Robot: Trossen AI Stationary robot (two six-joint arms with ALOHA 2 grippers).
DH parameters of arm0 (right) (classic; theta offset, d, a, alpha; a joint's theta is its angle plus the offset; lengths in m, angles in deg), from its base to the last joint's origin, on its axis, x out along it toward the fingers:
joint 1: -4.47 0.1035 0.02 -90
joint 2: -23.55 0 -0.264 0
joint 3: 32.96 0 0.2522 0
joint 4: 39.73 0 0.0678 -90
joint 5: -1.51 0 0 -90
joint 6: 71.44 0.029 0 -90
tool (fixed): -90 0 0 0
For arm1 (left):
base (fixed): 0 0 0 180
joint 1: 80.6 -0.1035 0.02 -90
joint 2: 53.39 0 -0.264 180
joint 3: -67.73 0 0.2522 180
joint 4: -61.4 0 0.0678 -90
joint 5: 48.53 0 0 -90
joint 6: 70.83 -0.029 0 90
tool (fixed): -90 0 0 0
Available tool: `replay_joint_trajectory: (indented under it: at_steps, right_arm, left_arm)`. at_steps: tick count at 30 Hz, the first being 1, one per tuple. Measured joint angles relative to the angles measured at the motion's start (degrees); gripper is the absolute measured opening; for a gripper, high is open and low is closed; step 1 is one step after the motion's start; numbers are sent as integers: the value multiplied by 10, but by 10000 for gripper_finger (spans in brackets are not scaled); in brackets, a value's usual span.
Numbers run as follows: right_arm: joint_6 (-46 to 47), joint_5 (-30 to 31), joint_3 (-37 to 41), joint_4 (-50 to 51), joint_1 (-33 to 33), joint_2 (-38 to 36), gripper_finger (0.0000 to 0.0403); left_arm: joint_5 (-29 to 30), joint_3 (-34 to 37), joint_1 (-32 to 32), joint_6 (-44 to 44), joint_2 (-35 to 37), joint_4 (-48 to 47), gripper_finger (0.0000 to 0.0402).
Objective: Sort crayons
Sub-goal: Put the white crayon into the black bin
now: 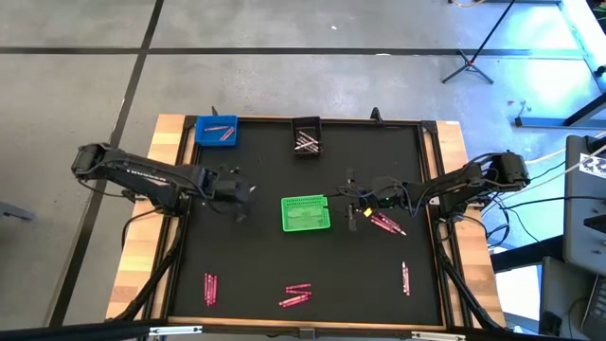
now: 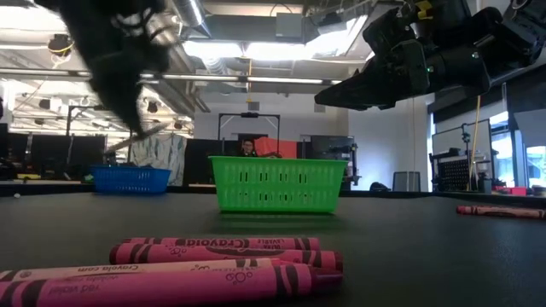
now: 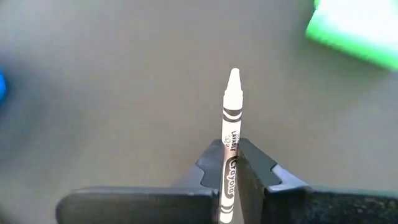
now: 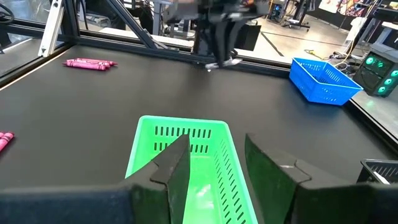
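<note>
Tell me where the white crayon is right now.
The white crayon is pinched in the left claw, seen best in the left wrist view. In the high view that claw hangs over the mat left of the green bin.

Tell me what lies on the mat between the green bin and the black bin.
Nothing: in the high view the dark mat is bare between the green bin and the black bin. Both pincers stand off to the sides.
</note>
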Motion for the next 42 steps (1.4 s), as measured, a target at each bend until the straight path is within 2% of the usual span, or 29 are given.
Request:
replay_joint_trajectory:
  at_steps: [6,10,17,24,32,42]
  right_arm:
    - [0,0,0,0,0,0,150]
    - [0,0,0,0,0,0,150]
    - [0,0,0,-5,0,0,150]
    - [0,13,0,-5,0,0,150]
    - [-2,22,0,-5,0,0,150]
    - [-15,22,0,-5,0,0,150]
  left_arm:
    - [69,10,-27,-120,-3,222,14]
    - [76,30,-59,-203,-19,364,14]
    - [46,35,-132,-280,-89,537,14]
    - [-44,35,-203,-313,-180,708,14]
    - [-56,35,-267,-313,-271,830,14]
    - [-75,35,-308,-312,-317,908,18]
